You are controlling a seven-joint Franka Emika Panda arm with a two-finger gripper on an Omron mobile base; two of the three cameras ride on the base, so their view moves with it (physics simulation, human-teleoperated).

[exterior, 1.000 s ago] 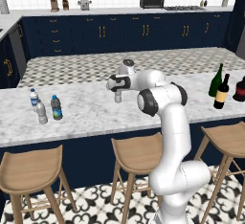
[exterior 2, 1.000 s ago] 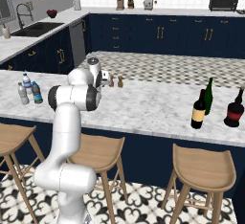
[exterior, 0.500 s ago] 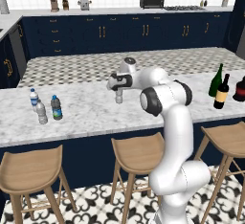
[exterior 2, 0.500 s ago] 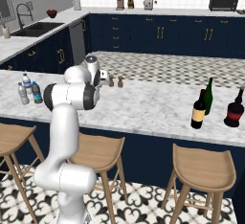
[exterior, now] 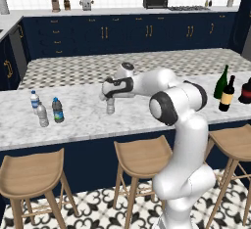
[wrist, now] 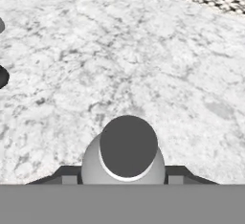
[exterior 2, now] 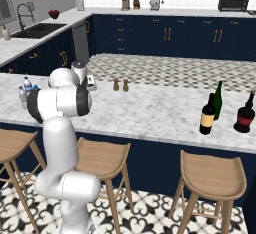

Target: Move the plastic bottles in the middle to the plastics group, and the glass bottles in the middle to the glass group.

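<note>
A clear grey unlabelled plastic bottle (exterior: 111, 106) stands on the white marble counter near its middle. My gripper (exterior: 111, 96) sits over its top, shut on its neck. In the hand view its dark grey cap (wrist: 128, 145) rises between my fingertips (wrist: 64, 175). At the left stand a blue-capped blue-label bottle (exterior: 34, 99), a plain grey bottle (exterior: 42, 114) and a dark blue-capped bottle (exterior: 58, 110) close together. At the right a dark wine bottle with a tan label (exterior: 226, 94) stands beside a slim green wine bottle (exterior: 221, 82) and a squat dark red bottle (exterior: 246, 91).
Two small shakers (exterior 2: 120, 84) stand on the counter just beyond my hand. Three wooden stools (exterior: 141, 157) line the counter's front edge. A patterned tile floor lies behind the marble strip. Bare marble (exterior: 83, 115) lies between the held bottle and the left group.
My jaws have closed on the grey bottle's neck. The bottle has moved to the left, and the arm has moved with it.
</note>
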